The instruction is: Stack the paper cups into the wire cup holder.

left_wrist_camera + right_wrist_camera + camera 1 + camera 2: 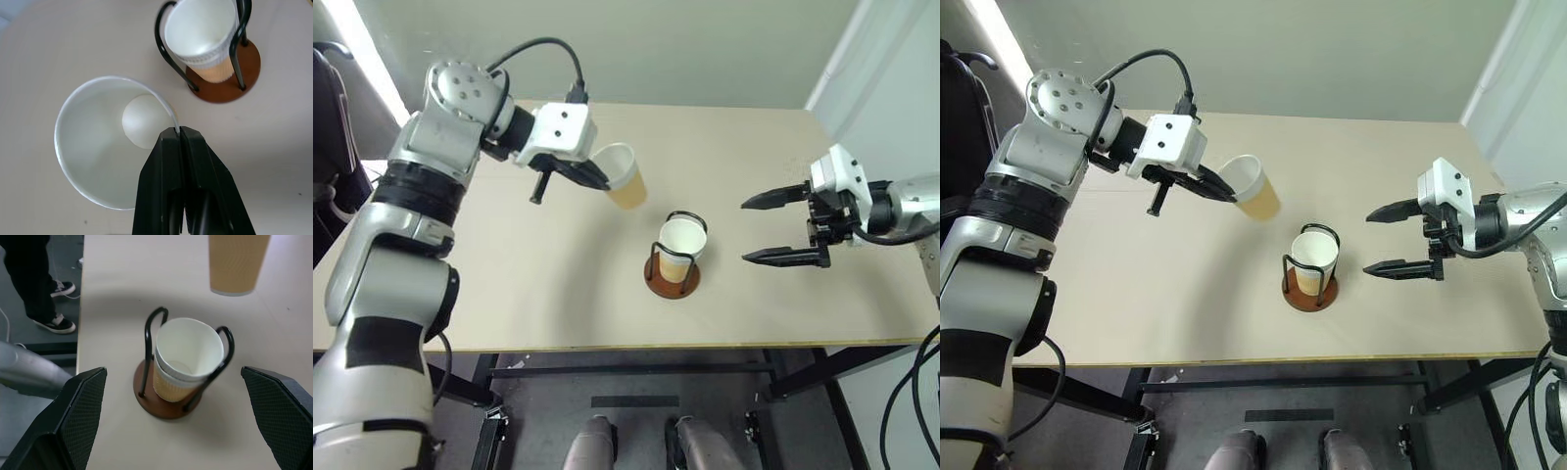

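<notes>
Left claw [590,174] pinches rim of paper cup [621,176], cup tilted, clear of bench [509,274], up-left of wire cup holder [674,257]: likely carry for stacking. Holder already has nested cups [186,360]. Right claw [785,226] spread wide beside holder, empty, probably ready to steady.

Table [509,284] — pale wood-look top, dark metal frame underneath, grey floor [636,431] below. Plain light wall [685,49] behind it. Person standing off the table's edge in the right wrist view — dark trousers [27,279], black sneakers with white soles [58,324]. Black cables [911,411] hang near the table's right corner.
</notes>
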